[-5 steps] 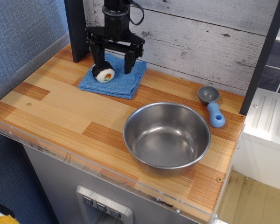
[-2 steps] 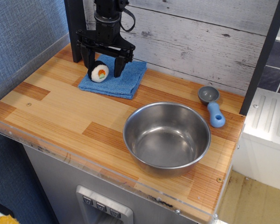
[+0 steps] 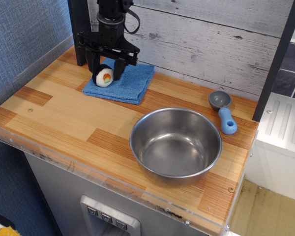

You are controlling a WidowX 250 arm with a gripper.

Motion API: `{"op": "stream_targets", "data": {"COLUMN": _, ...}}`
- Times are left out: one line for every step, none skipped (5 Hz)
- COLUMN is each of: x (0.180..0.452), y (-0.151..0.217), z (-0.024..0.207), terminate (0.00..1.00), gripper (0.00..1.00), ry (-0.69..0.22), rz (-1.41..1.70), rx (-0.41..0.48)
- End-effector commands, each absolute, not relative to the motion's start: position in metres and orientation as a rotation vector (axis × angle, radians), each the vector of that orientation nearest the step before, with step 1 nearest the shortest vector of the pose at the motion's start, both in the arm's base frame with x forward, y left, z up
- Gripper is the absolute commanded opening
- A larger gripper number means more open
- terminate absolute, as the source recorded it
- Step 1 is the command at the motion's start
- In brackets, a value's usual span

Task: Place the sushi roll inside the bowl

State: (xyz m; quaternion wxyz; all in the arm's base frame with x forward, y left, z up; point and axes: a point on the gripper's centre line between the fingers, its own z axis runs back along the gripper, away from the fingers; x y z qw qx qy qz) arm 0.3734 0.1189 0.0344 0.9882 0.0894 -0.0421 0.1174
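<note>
The sushi roll [image 3: 104, 77] lies on a blue cloth [image 3: 130, 84] at the back left of the wooden counter, its orange and green end facing the front. My gripper [image 3: 106, 70] comes straight down over it. Its black fingers [image 3: 118, 70] stand on either side of the roll but the right one is still short of it, so the gripper is not yet shut on the roll, which still rests on the cloth. The large steel bowl [image 3: 135, 132] stands empty at the front right, well apart from the gripper.
A small grey scoop with a blue handle [image 3: 225, 115] lies behind the bowl on the right. A dark post [image 3: 79, 29] stands just left of the gripper, and a grey plank wall runs behind it. The counter's front edge has a clear plastic lip [image 3: 88, 172].
The gripper has shifted slightly left along with the roll, and its fingers have closed from a wide gap to a smaller one beside the roll.
</note>
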Motion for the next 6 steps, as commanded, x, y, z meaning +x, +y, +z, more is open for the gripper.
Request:
{"op": "stream_targets", "data": {"x": 0.367, "y": 0.125, "z": 0.044, "terminate": 0.00, "gripper": 0.00, "ry": -0.107, "rz": 0.237, "rx": 0.210}}
{"op": "stream_targets", "data": {"x": 0.366, "y": 0.123, "z": 0.045, "terminate": 0.00, "gripper": 0.00, "ry": -0.103, "rz": 0.228, "rx": 0.211}}
{"op": "stream_targets", "data": {"x": 0.367, "y": 0.120, "z": 0.061, "terminate": 0.00, "gripper": 0.00, "ry": -0.133, "rz": 0.233, "rx": 0.206}}
{"op": "stream_targets", "data": {"x": 0.365, "y": 0.121, "z": 0.082, "terminate": 0.00, "gripper": 0.00, "ry": -0.170, "rz": 0.257, "rx": 0.213}}
{"op": "stream_targets", "data": {"x": 0.363, "y": 0.122, "z": 0.102, "terminate": 0.00, "gripper": 0.00, "ry": -0.200, "rz": 0.272, "rx": 0.237}}
{"op": "stream_targets", "data": {"x": 0.360, "y": 0.110, "z": 0.122, "terminate": 0.00, "gripper": 0.00, "ry": -0.247, "rz": 0.264, "rx": 0.222}}
